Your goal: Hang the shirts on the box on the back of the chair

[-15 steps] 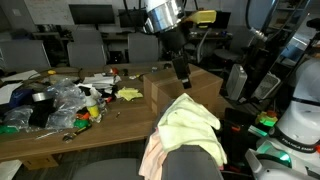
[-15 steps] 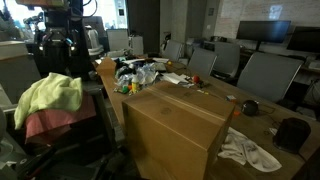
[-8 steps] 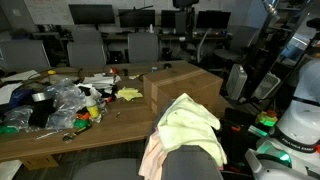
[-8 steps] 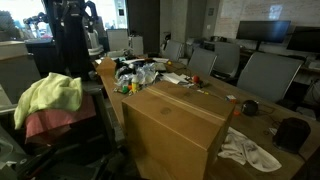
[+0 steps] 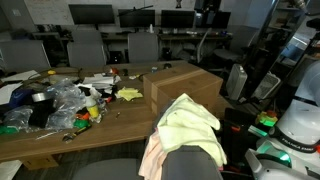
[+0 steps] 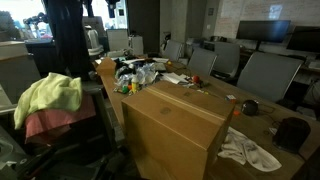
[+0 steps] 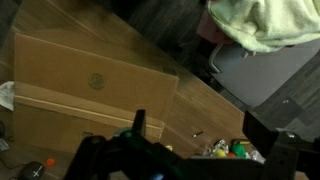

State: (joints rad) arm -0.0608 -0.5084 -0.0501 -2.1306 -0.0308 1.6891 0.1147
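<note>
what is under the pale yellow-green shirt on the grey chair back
Peach-to-pink cloth peeks out beneath the pale yellow-green shirt. The shirt's folds cover the rest of that cloth and the top of the grey fabric chair back.

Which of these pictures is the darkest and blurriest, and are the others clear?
Wrist view: the darkest, dim and smeared, the box a murky brown, the pale shirt soft-edged. Both exterior views: fairly sharp, but one has a glaring window at top left.
</note>
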